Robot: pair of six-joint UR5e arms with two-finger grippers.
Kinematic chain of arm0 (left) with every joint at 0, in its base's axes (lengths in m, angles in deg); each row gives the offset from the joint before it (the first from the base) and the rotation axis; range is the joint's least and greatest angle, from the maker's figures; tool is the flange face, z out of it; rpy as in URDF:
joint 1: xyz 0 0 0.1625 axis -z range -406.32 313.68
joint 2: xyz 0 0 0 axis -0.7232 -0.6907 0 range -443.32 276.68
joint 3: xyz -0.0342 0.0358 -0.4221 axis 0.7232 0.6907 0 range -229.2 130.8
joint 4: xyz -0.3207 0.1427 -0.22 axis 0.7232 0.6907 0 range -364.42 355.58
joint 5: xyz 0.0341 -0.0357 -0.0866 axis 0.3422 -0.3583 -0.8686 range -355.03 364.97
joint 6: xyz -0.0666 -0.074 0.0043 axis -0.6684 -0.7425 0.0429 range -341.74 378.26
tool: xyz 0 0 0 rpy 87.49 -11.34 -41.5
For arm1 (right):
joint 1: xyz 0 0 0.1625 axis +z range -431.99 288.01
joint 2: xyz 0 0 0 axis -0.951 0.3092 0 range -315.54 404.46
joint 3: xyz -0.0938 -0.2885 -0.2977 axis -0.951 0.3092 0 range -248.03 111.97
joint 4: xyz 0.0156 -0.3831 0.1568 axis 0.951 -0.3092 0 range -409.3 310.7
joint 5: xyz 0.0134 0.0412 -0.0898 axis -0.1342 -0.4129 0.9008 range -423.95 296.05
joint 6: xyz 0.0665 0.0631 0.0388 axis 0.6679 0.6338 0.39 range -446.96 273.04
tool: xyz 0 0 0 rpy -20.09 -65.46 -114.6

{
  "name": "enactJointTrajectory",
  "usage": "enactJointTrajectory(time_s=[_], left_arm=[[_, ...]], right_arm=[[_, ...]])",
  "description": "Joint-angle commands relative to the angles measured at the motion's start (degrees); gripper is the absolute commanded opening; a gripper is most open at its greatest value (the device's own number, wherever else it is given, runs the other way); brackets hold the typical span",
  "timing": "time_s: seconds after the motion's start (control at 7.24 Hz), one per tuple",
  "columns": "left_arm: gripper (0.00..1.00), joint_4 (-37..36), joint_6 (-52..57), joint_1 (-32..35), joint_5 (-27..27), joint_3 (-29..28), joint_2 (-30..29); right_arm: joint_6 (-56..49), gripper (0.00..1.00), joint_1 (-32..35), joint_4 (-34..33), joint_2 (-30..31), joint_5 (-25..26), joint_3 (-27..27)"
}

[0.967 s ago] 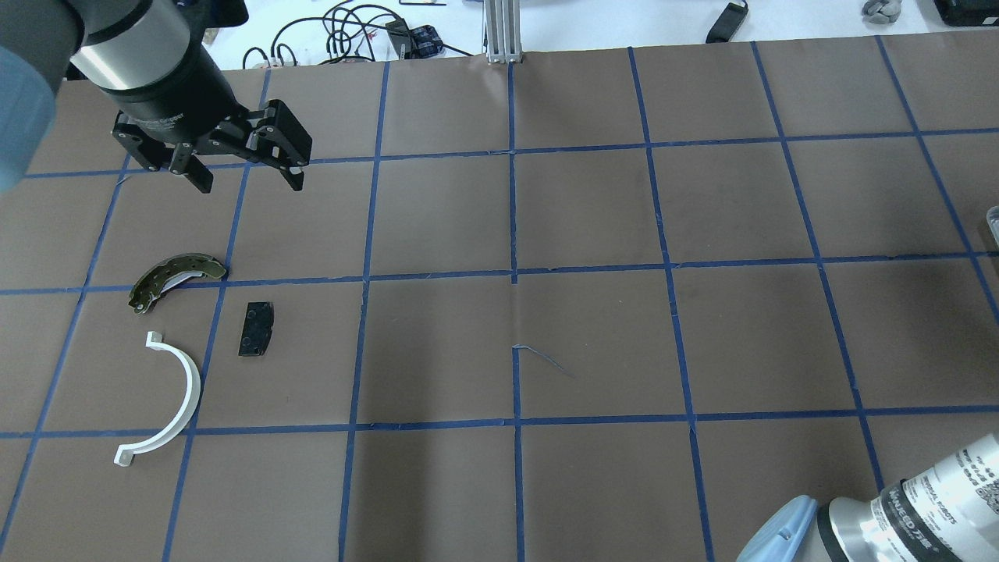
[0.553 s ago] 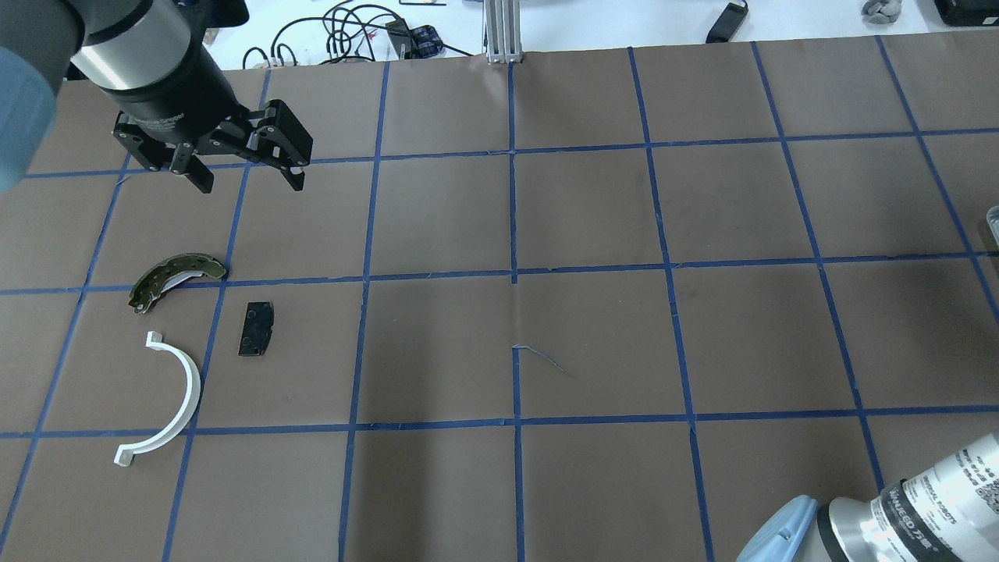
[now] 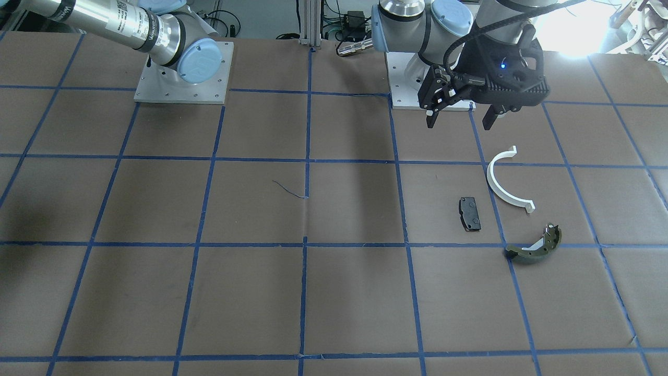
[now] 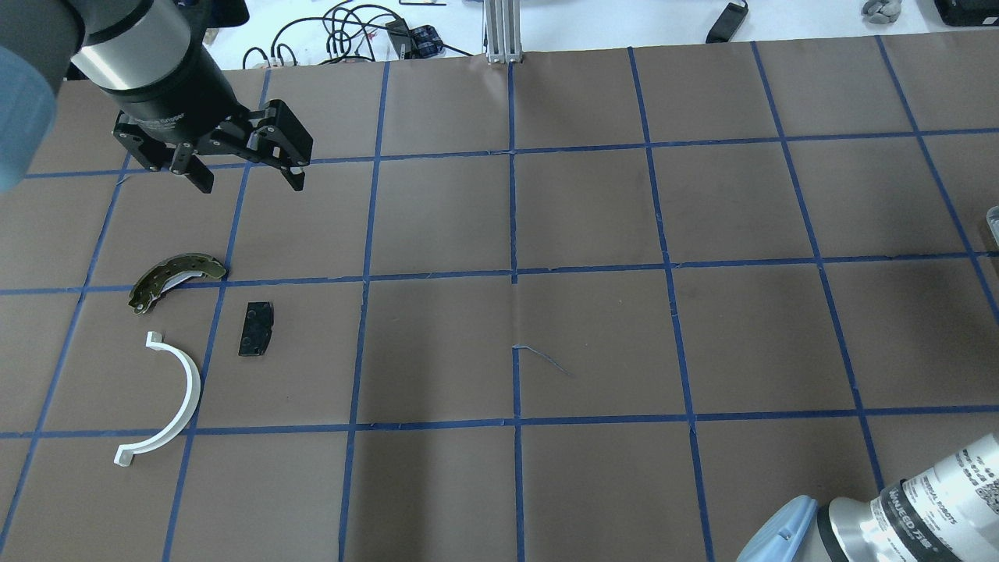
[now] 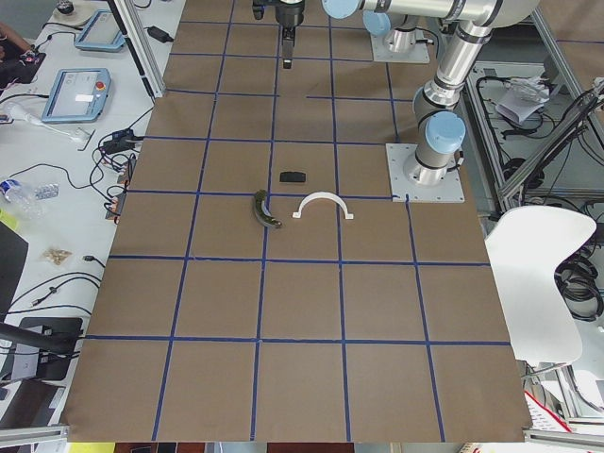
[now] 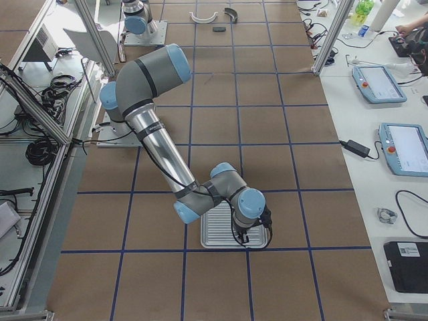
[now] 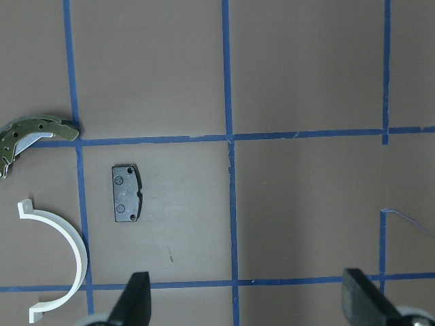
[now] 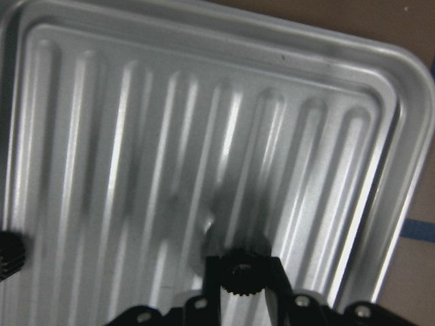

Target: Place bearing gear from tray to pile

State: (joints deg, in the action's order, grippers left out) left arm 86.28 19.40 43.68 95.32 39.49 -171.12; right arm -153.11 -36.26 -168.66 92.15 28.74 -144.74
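Right gripper (image 8: 242, 269): jaws clenched on gear (image 8: 242, 278), low over tray (image 8: 408, 136) floor, near 1 rim corner. 2nd gear (image 8: 8, 257) at opposite tray side. Tray at bench (image 4: 593, 328) right end. Left gripper (image 4: 250, 184): jaws released, hovering beyond shoe (image 4: 195, 265). Pile (image 3: 469, 214) (shoe, pad (image 4: 256, 329), half-ring (image 4: 191, 386)) at left end, parts apart, well apart from tray. Overhead: left gripper and pile unmoved since 1.0 s ago.

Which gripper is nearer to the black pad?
Left. The left gripper hovers near the black pad; the right gripper is far away at the tray, holding a bearing gear.
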Motion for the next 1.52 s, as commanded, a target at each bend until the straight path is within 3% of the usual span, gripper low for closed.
enactJointTrajectory(time_s=[0.0,0.41,0.83,1.11,1.38], left_arm=[[1.00,0.0,0.0,0.0,0.0,0.0,0.0],[1.00,0.0,0.0,-0.1,0.0,0.0,0.0],[1.00,0.0,0.0,0.0,0.0,0.0,0.0],[1.00,0.0,0.0,-0.1,0.0,0.1,0.0],[1.00,0.0,0.0,-0.1,0.0,0.1,0.0]], right_arm=[[1.1,0.15,2.0,0.7,2.9,0.3,-0.1],[12.1,0.12,12.9,7.5,12.0,0.0,-4.6],[40.9,0.13,30.9,6.6,27.4,0.0,-21.7],[56.5,0.13,42.9,0.2,29.8,0.1,-28.8],[71.6,0.13,55.0,-0.3,29.6,-0.2,-28.8]])
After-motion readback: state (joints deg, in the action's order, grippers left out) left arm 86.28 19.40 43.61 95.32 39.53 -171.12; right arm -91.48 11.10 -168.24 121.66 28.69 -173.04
